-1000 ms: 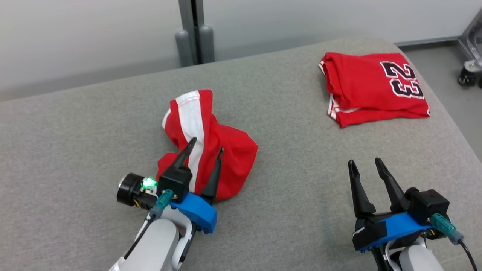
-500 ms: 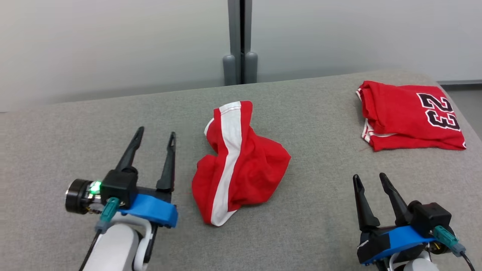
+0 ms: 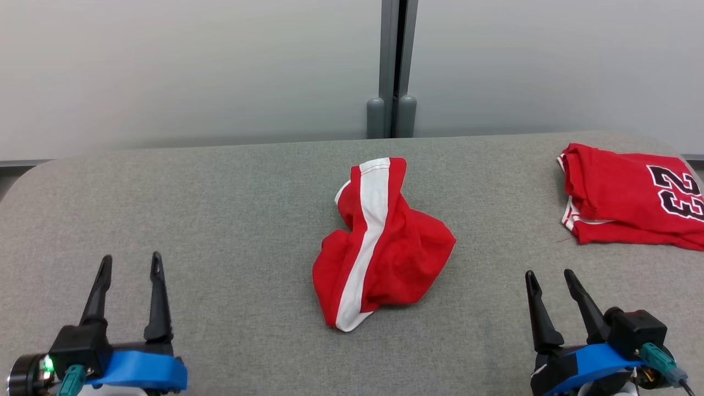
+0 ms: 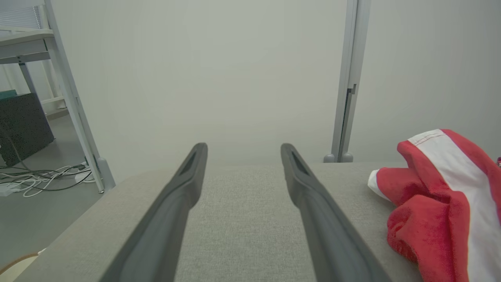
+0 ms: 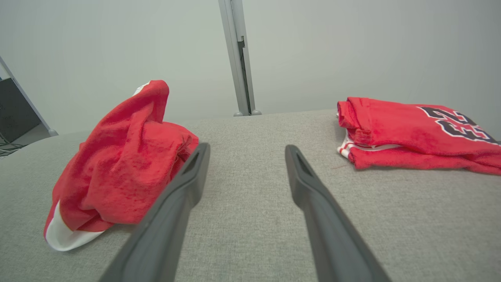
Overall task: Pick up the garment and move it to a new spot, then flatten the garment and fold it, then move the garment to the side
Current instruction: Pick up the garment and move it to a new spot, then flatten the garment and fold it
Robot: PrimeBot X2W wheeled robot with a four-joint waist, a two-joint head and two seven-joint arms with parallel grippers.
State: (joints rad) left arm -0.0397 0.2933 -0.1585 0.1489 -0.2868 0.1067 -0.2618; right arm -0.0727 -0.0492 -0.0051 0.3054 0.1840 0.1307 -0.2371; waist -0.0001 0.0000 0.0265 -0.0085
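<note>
You have the crumpled red fabric garment with a broad white stripe [image 3: 407,258] lying in a loose heap near the middle of the grey fabric-covered tabletop [image 3: 220,220]. Neither arm touches it. One end stands up a little toward the far wall, and the stripe runs down its length to the near end (a white edge pokes out there).

The left jaws stand spread wide and empty at the near left of the tabletop. Their long dark fingers [image 3: 158,308] point toward the wall, well apart from the garment. In the left wrist view the heap [image 4: 422,207] sits off to the right of the fingers.

The right jaws are likewise released and hold nothing at the near right. Their fingers [image 3: 538,313] are also well clear of the garment, which lies to the left in the right wrist view [image 5: 125,168].

A folded red jersey with a black number 23 [image 3: 621,198] rests at the far right of the tabletop [image 5: 399,133], apart from the heap. Behind the tabletop, a grey upright post [image 3: 391,66] divides the pale wall panels.
</note>
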